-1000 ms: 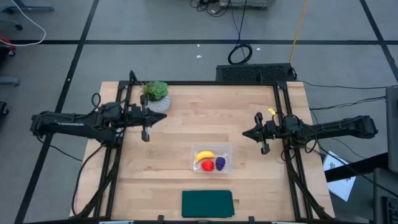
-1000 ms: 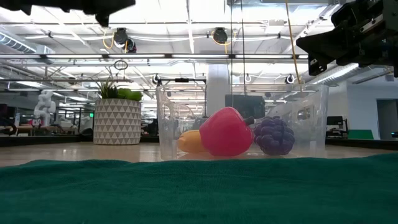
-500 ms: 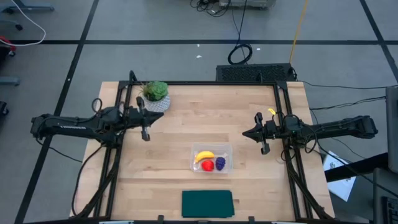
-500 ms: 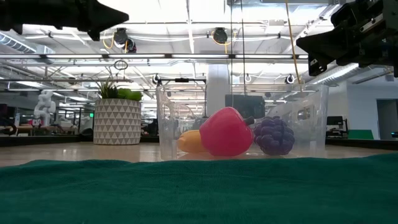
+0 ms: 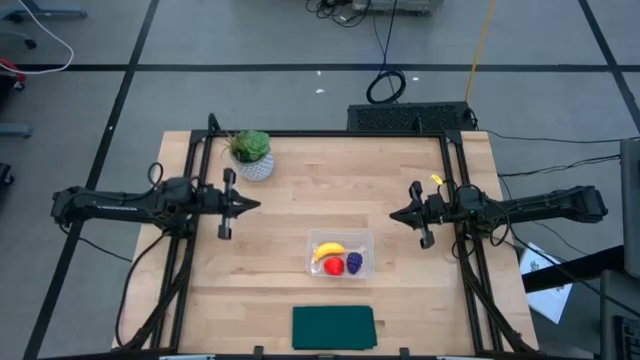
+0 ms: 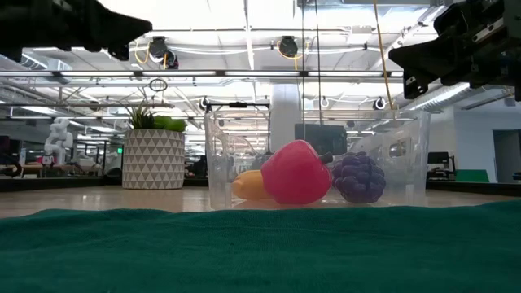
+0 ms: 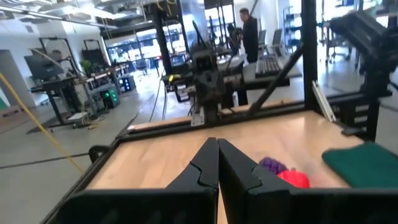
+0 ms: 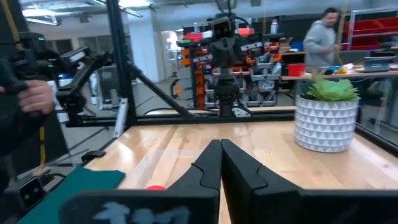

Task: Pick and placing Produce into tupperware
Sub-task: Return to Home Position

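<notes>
The clear tupperware [image 5: 341,255] [image 6: 317,155] stands on the table between the arms, toward the near edge. Inside it lie the yellow banana [image 5: 328,250] [image 6: 247,185], the red round fruit [image 5: 333,266] [image 6: 296,172] and the purple grape bunch [image 5: 354,263] [image 6: 358,177]. My left gripper [image 5: 256,205] [image 7: 217,143] hovers shut over the table's left part, pointing right, holding nothing. My right gripper [image 5: 393,214] [image 8: 220,144] hovers shut over the right part, pointing left, holding nothing. Both are well clear of the tupperware.
A green potted plant [image 5: 252,152] [image 8: 326,115] in a white patterned pot stands at the far left corner. A dark green mat [image 5: 333,327] [image 6: 260,248] lies at the near edge. Black frame rails [image 5: 190,200] run along the table's sides. People show in the room beyond.
My left gripper has moved away from the potted plant, toward the table's near edge and slightly left, staying shut. My right arm and the tupperware with its three pieces have kept still.
</notes>
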Controlling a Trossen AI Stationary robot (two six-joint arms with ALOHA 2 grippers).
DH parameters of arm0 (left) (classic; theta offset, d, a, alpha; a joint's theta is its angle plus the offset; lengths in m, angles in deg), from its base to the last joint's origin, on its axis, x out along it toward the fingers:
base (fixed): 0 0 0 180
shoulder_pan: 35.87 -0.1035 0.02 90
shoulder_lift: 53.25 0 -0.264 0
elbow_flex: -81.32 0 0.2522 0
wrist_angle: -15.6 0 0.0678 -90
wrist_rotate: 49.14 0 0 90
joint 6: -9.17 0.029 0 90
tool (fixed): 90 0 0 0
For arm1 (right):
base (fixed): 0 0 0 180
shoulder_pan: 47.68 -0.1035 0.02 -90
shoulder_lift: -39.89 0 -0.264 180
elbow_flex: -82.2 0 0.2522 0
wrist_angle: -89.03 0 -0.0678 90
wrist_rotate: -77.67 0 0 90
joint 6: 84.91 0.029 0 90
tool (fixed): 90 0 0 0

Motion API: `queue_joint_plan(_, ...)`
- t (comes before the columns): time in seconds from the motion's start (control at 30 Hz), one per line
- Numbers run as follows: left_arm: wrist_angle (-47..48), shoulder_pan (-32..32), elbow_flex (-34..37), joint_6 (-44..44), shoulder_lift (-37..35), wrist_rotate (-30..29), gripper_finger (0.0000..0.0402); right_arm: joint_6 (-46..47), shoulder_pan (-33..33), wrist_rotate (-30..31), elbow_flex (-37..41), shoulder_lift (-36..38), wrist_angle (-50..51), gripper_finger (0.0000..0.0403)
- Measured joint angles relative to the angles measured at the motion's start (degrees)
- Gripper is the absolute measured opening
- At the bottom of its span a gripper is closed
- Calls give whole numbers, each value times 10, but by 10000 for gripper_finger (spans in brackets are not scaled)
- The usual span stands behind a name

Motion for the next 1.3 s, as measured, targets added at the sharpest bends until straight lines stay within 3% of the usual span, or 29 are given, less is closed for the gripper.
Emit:
queue_joint_plan(0.5,16,4,25,20,-67,-46,0,4,0,-5,0,0,-19,0)
queue_joint_plan(0.8,44,4,25,15,-76,-61,0,-9,0,54,0,0,-26,0)
queue_joint_plan(1.3,52,16,25,36,-116,-47,0,-11,0,-6,6,39,-49,0)
